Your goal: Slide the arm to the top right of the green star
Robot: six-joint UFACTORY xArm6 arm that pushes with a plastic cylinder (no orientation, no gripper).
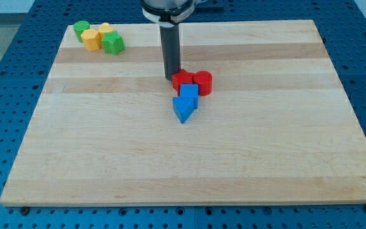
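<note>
The green star [113,43] lies near the board's top left corner, at the right end of a small cluster. My tip [170,77] rests on the board near the top middle, just left of a red block [183,81]. The tip is well to the right of the green star and lower in the view. The dark rod rises straight up from the tip to the arm's head at the view's top edge.
A green round block [81,28] and two yellow blocks [91,39] [105,30] touch the star's cluster. A second red block [203,83] sits right of the first. A blue cube [189,94] and a blue triangle [183,109] lie just below them.
</note>
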